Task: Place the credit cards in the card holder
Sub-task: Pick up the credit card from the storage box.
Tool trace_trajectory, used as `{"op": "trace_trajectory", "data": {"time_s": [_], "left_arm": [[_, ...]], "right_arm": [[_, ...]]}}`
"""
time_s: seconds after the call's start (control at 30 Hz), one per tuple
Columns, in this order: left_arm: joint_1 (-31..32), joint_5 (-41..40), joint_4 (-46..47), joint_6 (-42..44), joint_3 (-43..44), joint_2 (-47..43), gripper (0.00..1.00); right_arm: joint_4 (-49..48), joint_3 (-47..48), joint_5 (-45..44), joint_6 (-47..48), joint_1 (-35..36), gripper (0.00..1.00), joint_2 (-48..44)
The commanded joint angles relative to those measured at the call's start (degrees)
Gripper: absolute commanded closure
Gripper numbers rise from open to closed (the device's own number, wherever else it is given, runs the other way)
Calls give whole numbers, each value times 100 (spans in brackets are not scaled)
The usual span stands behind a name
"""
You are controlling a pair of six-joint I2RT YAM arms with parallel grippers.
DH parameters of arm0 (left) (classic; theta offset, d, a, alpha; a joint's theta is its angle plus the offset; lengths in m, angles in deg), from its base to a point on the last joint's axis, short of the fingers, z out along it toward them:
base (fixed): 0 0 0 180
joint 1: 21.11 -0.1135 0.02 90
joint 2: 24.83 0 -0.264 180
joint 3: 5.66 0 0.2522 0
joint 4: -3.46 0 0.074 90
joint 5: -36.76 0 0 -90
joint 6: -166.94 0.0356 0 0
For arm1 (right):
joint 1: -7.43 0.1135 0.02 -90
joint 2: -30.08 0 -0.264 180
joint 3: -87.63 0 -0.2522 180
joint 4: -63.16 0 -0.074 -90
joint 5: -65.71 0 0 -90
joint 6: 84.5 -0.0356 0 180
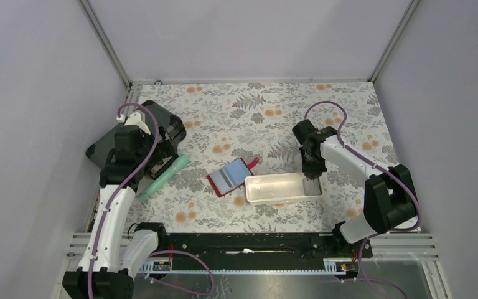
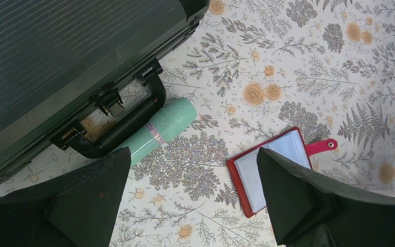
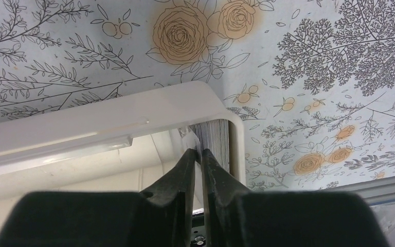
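The card holder [image 1: 229, 177] is a red wallet lying open on the floral cloth, its clear sleeves up; the left wrist view shows it [image 2: 249, 175] partly behind my left gripper's finger. Credit cards [image 3: 217, 140] stand on edge as a striped stack at the end of the white tray [image 3: 133, 110]. My right gripper [image 3: 198, 152] reaches down into that tray corner [image 1: 312, 176], jaws nearly together with a thin pale card edge pinched between the tips. My left gripper [image 2: 193, 154] hangs wide open by the dark case's handle, left of the wallet, holding nothing.
A dark grey hard case [image 1: 109, 146] lies at the far left, its handle [image 2: 113, 128] touching a mint-green bottle [image 2: 159, 131]. The white tray [image 1: 280, 200] sits just right of the wallet. Grey walls close in the table's sides and back.
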Motion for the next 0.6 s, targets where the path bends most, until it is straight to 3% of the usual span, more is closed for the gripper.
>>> {"op": "trace_trajectory", "data": {"time_s": [0.0,0.27,0.57], "left_arm": [[-32,104,321,80,-19,-8,1],[-32,109,307,65,-27,-25,1],[-32,874,630,6,-177,-153,1]], "right_arm": [[146,175,71,12,-32,88,-141],[55,188,482,126,-30,100,-301],[-39,348,973,269,-25,100,-714]]}}
